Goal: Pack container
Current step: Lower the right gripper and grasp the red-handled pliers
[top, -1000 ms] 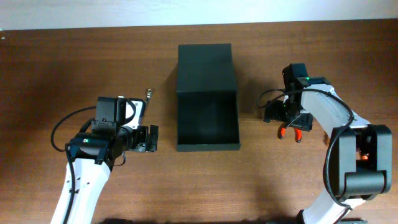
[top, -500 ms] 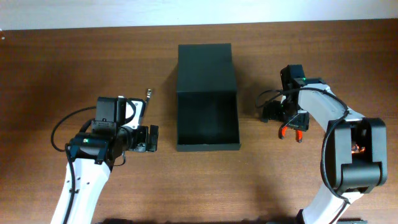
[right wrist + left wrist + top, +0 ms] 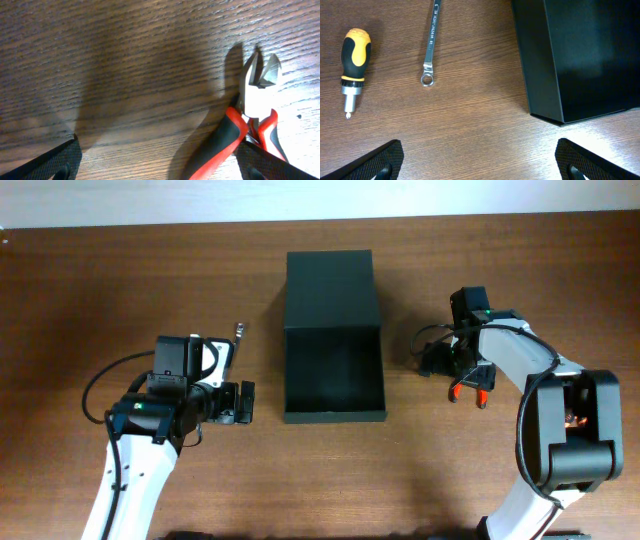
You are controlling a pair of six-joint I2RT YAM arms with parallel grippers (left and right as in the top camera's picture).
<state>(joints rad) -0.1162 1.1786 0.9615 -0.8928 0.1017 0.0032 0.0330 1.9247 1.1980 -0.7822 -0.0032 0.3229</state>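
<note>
The brown wood-grain desk point(image 3: 100, 280) fills the overhead view. At its middle sits the container point(image 3: 334, 416), a dark green, roughly square box. Its inside is open to the camera and nothing shows in it. Its hinged flap lid point(image 3: 331, 288) is folded back flat on the far side.

The left arm reaches in from the near edge. Its left hand point(image 3: 240, 402) hovers just beside the container's near left corner. Its fingers are spread wide, with only bare wood between them in the wrist view.

The right arm bends around on the other side. The right hand point(image 3: 460, 368) is near the container's right wall but apart from it. It is also spread wide and has closed on nothing.

A slim steel ring spanner point(image 3: 431, 42) lies left of the container and apart from it, with its ring end toward the left hand. Farther left lies a stubby screwdriver point(image 3: 354, 60) with a yellow-and-black handle, its bit pointing the same way as the ring end.

Under the right hand lie side cutters point(image 3: 250, 120) with red-and-black handles. Their blades point away from the fingers and stand slightly parted. The handles run down toward one fingertip; I cannot tell whether they touch it.
</note>
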